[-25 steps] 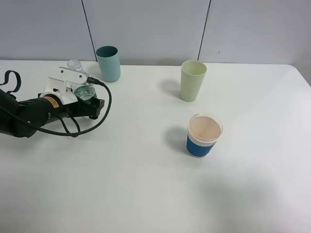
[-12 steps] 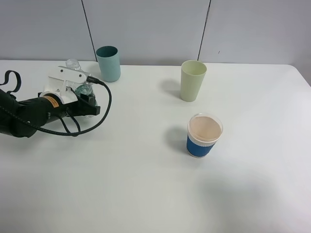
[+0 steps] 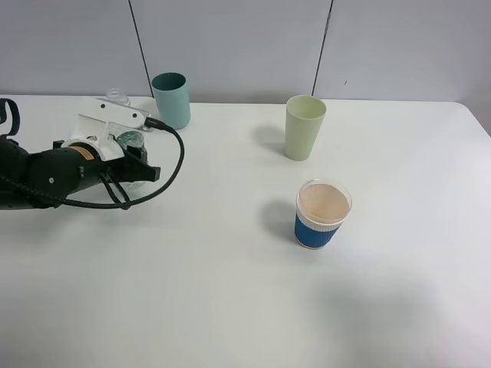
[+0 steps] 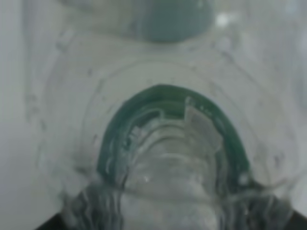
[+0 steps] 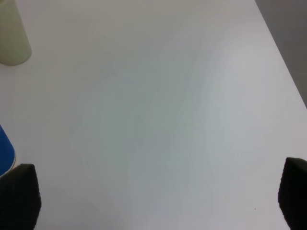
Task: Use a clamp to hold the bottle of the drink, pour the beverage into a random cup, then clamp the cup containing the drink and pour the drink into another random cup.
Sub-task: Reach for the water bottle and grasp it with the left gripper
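While the left claw (image 3: 136,153) is clamped tight on the bottle (image 3: 127,140) over at the left of the surface (image 3: 230,291), just beside the teal cup (image 3: 171,100), the right claw (image 5: 156,196) hangs spread wide over the surface near the blue cup (image 3: 323,213). The green cup (image 3: 305,126) stands behind the blue one, well apart from the bottle. The left wrist view is basically all blurry bottle.

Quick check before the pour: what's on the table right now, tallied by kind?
Cups: 3 (teal cup, yellow-green cup, blue-sleeved paper cup)
Bottles: 1 (clear bottle)
Total: 4
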You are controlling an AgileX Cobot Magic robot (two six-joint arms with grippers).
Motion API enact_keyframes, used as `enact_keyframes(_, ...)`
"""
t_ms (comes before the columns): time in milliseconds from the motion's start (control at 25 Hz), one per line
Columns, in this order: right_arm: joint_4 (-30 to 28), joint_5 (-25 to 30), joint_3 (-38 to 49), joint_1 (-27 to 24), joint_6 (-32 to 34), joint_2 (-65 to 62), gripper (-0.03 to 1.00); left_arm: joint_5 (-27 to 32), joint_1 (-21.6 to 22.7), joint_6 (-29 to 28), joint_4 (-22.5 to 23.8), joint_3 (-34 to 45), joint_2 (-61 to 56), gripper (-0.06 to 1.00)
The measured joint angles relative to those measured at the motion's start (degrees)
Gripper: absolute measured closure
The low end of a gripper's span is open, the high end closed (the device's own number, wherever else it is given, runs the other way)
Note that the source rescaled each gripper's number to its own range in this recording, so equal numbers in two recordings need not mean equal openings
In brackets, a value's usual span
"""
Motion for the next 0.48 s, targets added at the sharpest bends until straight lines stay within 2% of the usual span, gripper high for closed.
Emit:
enact_keyframes(280, 0.00, 0.00, 0.00, 0.00, 0.00, 0.00, -0.03, 0.99, -9.35, 25.70, -29.73, -4.08, -1.81, 0.94)
enact_keyframes(400, 0.00, 0.00, 0.00, 0.00, 0.00, 0.00, -0.03, 1.10, -12.35, 33.76, -38.73, -7.14, -1.86, 0.94)
enact_keyframes(480, 0.00, 0.00, 0.00, 0.00, 0.00, 0.00, -0.03, 1.32, -12.92, 37.03, -43.92, -9.23, -1.86, 0.94)
